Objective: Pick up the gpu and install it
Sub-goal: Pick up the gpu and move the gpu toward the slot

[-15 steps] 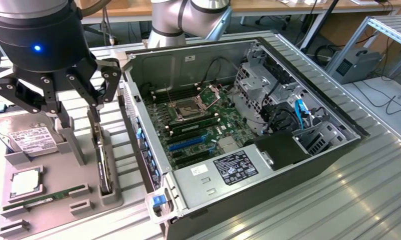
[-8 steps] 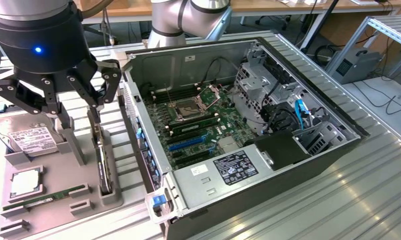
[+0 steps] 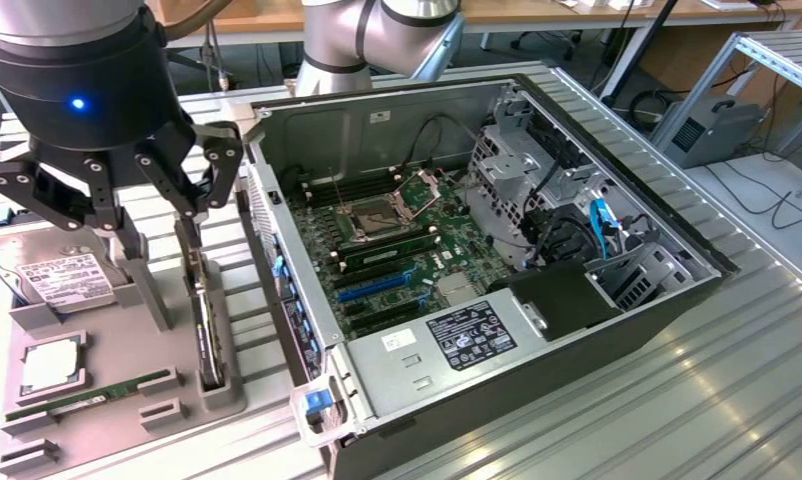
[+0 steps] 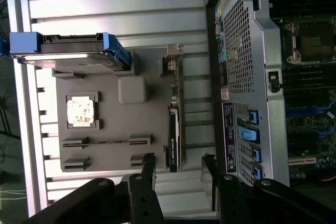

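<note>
From my station, the room behind shows desks, and a slatted metal table carries everything. On it lies the open computer case, with the grey holder just beside it. My gripper hangs over that holder, fingers spread wide and holding nothing. The gpu stands edge-on in its slot, in line between them. I judge this the approach to the pick; gripping calls for straddling its thin top edge squarely.
</note>
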Controlling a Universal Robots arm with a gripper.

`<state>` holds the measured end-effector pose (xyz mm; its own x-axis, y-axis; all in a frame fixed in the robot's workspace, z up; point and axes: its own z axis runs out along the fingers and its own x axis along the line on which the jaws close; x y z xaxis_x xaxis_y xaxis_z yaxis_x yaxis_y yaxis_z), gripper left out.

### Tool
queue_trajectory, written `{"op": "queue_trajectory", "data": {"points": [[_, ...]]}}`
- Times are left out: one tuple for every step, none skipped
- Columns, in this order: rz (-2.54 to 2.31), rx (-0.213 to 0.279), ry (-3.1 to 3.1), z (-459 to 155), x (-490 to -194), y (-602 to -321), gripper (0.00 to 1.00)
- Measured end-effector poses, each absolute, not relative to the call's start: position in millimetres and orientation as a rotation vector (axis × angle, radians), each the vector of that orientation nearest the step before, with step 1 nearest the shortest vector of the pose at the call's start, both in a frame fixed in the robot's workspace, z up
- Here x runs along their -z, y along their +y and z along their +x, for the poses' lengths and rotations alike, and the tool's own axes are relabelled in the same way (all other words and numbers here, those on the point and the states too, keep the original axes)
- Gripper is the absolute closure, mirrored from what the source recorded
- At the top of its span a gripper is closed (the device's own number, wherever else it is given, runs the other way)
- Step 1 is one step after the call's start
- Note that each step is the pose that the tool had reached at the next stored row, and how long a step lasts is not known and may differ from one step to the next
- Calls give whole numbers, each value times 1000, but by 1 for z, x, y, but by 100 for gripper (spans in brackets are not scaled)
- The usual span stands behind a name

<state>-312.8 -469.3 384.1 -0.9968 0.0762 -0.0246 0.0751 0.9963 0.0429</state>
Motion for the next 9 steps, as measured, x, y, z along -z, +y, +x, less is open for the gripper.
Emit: {"op": "queue_trajectory", "data": {"points": [[118, -65, 3113, -313, -384, -469, 52], [118, -65, 3113, -313, -383, -469, 52], [118, -65, 3113, -313, -383, -469, 52], [118, -65, 3113, -313, -383, -469, 52], [118, -65, 3113, -313, -383, -469, 52], [118, -65, 3113, -313, -382, -469, 52], [118, -64, 3113, -313, -381, -469, 52], [118, -64, 3112, -313, -381, -469, 52], [118, -64, 3112, -313, -380, -469, 52]]}}
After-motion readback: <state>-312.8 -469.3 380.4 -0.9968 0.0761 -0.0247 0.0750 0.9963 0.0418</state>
